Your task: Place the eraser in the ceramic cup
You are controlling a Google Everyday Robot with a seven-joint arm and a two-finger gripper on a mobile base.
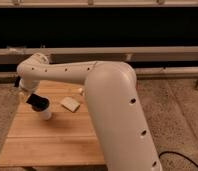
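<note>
The gripper [32, 96] hangs over the wooden table's [52, 142] left side, the black eraser [38, 102] seemingly resting directly atop the white ceramic cup [45, 113]. A tan square piece [70, 104] lies just beside it.

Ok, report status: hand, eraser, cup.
Hand directly over ceramic cup, near table's left side. Eraser not identifiable, dark shape at the hand. Tan piece right of cup, clear of it.
</note>
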